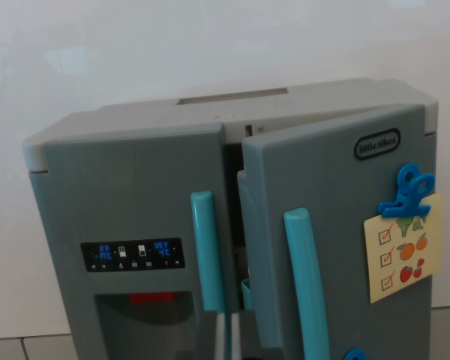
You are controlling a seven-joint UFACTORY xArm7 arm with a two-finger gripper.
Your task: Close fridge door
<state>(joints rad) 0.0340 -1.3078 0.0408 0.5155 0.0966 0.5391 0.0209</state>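
Fridge [232,225] stands directly ahead of the hand [229,337]. Right door [337,240] is ajar, swung outward; left door [127,225] sits flush. Hand state cannot be determined; only its tip shows.

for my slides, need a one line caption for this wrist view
Wrist view of a toy fridge, its right door ajar and left door shut.

Plain white wall [97,60], pale tiled floor [30,349]
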